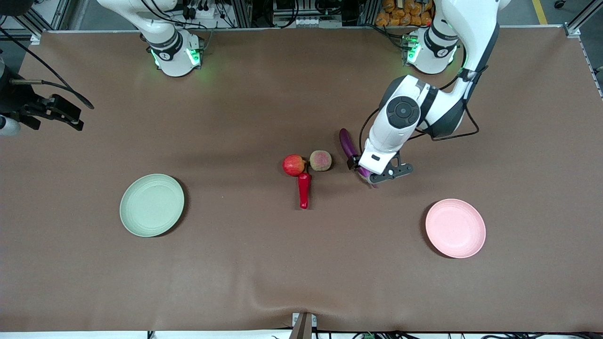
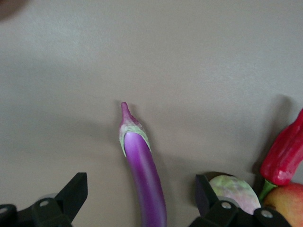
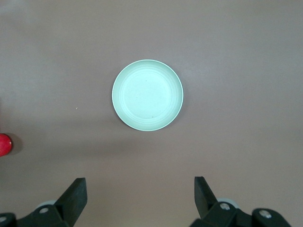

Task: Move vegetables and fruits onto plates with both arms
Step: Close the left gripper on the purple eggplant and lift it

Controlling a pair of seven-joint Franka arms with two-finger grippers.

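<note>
The purple eggplant (image 1: 348, 142) lies on the table beside the peach-like fruit (image 1: 320, 160), toward the left arm's end. My left gripper (image 1: 370, 181) is well above its end nearer the front camera, open, with a finger on each side of the eggplant (image 2: 142, 161) and not touching it. The red pomegranate-like fruit (image 1: 294, 165) touches the peach, and the red chili (image 1: 304, 188) lies just nearer the camera. The left wrist view also shows the peach (image 2: 234, 191), the chili (image 2: 284, 156) and the pomegranate (image 2: 289, 203). My right gripper (image 1: 70, 120) waits high up, open and empty (image 3: 139, 194), farther from the front camera than the green plate (image 3: 147, 94).
The green plate (image 1: 151, 205) sits toward the right arm's end and the pink plate (image 1: 455, 228) toward the left arm's end; neither holds anything. A brown cloth (image 1: 301, 263) covers the table. A clamp (image 1: 304, 325) sits at the front edge.
</note>
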